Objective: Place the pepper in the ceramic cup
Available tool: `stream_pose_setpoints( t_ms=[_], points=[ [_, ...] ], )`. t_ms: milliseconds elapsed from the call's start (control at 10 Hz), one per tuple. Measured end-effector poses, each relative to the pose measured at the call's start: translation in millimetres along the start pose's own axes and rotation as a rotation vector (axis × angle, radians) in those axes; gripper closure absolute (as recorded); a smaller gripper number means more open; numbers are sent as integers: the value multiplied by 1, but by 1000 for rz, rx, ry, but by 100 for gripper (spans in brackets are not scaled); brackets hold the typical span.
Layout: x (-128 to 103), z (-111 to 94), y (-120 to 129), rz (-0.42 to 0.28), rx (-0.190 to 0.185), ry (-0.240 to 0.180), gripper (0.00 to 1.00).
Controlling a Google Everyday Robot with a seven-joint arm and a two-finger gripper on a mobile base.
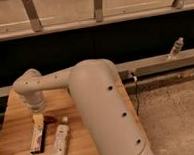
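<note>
Status: gripper (38,113) hangs off the downturned wrist over the left half of the desk (14,129), about mid-depth, jaws released and spread wide, nothing in them. It points straight down, which fits a top-down pick of something small lying flat. The pepper (49,118) lies on the wood just right of the gripper, by the far end of the red-and-white box (37,137); touching the box or only beside it, can't tell. It isn't grasped, so the pick is not yet done. A white bottle (61,140) lies flat just right of the box, cap end toward the pepper, so the pepper sits in a tight pocket between box, bottle and gripper. No ceramic cup in view. The arm (105,111) covers the desk's whole right side, so the cup may sit behind it, but that's a guess. Judgement: early in the task, approach phase. The next move calls for a small shift right to centre on the pepper, then a descent with the jaws across its short axis. Risk: a jaw lands on the box end or the bottle cap and knocks the pepper away. The clear bottle (176,47) on the far ledge at right is irrelevant.
</note>
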Motion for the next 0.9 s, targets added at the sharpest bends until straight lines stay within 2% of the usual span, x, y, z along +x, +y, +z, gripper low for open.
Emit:
stream_pose_setpoints(
  t_ms=[100,300,500,600,800,900],
  points=[
    [-3,1,0,1,4,25,20],
    [11,5,1,26,16,63,20],
    [17,13,9,39,21,68,20],
    [36,18,10,68,28,69,20],
    [53,29,18,95,25,42,20],
    [54,29,19,96,24,40,20]
  ],
)
